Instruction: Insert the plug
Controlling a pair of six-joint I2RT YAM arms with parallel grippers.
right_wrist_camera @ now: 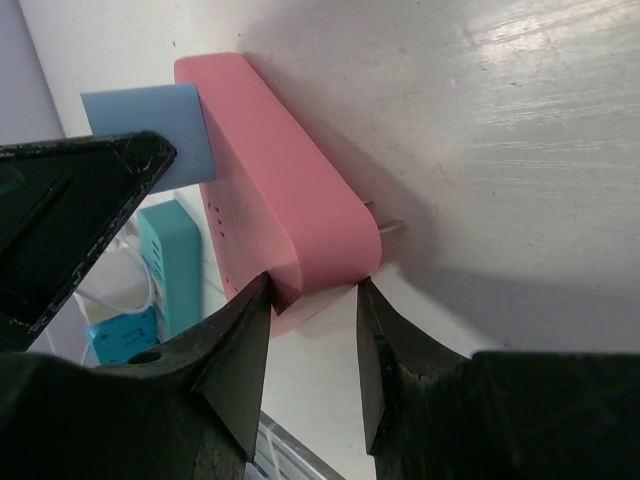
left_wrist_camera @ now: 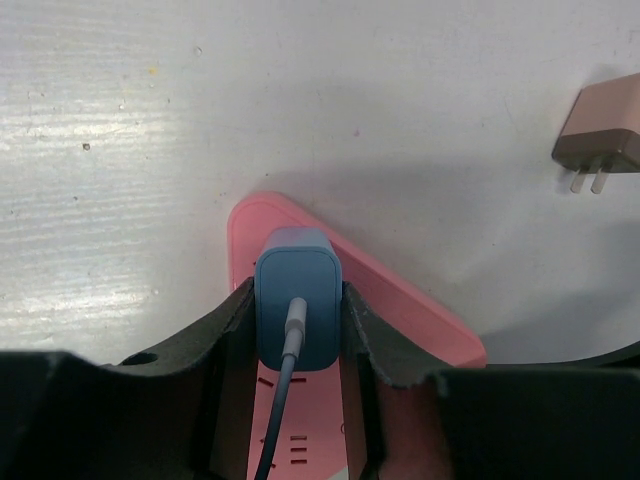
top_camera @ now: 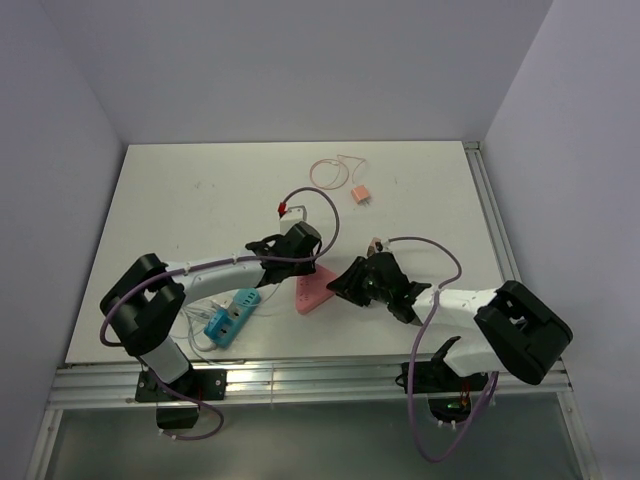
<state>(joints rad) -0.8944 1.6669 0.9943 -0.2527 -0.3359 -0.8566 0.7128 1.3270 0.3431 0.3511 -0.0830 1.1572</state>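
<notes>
One teal power strip (top_camera: pixel 232 314) lies at eight o'clock from the work. My left tool (left_wrist_camera: pixel 297 300) pinches the one blue square charger plug (left_wrist_camera: pixel 296 262) against the one pink plastic power strip (left_wrist_camera: pixel 405 315). I judge it nearly in, with a final push and release left. My right tool (right_wrist_camera: pixel 312 290) clamps that strip's end. One tan adapter (top_camera: pixel 360 194) sits at one o'clock.

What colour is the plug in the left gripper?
The plug is blue; the left wrist view shows it best.
</notes>
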